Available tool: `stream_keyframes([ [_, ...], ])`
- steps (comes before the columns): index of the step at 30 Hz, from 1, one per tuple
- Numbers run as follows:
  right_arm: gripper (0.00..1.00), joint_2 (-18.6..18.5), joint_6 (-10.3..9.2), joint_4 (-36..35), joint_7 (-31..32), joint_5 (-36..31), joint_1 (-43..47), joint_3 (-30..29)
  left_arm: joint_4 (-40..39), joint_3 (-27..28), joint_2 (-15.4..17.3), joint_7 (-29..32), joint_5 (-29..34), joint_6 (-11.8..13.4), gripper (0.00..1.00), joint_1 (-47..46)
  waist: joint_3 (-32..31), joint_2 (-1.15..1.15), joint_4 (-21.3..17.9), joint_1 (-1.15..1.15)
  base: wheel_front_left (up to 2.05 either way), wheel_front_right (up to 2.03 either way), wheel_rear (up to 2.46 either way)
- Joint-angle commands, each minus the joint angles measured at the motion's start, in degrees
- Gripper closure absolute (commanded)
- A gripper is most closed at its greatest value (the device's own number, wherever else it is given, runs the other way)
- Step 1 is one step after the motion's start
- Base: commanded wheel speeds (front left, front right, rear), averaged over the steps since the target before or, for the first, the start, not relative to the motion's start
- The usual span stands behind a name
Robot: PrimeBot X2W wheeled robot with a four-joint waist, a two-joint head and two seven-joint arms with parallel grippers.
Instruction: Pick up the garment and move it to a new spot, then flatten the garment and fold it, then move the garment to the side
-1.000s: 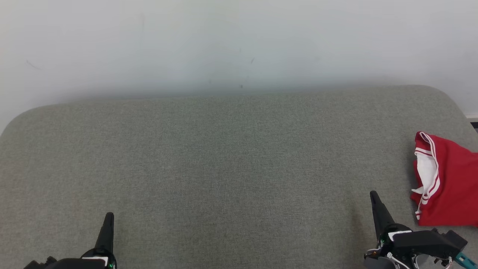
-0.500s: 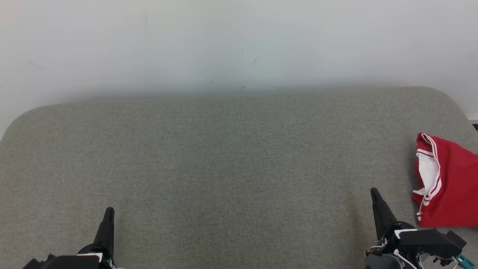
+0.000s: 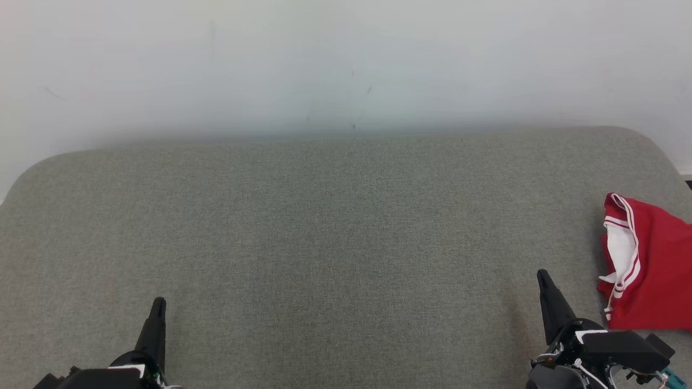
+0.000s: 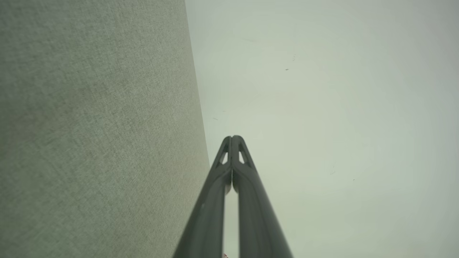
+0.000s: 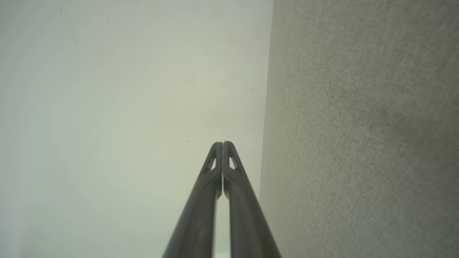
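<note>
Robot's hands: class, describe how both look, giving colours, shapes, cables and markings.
The left hand and right hand each have two long dark grey fingers tapering to a point, with small triangular cut-outs near the tips. Both bodies are black with a white patch. The right's carries thin white cables and a teal connector.

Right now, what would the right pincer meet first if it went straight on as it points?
Probably the pale wall beyond the grey cushion; the right pincer points clear of the red garment.
</note>
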Motion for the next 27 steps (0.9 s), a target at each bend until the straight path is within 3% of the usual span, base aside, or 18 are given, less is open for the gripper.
stream_keyframes([
  [1, 1.0, 0.2, -0.12, -0.1, 0.2, 0.1, -0.4, 0.0, -0.2, 0.2, 0.3, 0.0, -0.2, -0.2, 1.0, -0.6, 0.0, 0.0, 0.0, 0.0, 0.0, 0.0, 0.0],
  [27, 1.0, 0.2, -0.12, -0.1, 0.2, 0.1, -0.4, 0.0, -0.2, 0.2, 0.3, 0.0, -0.3, -0.2, 1.0, -0.6, 0.0, 0.0, 0.0, 0.0, 0.0, 0.0, 0.0],
])
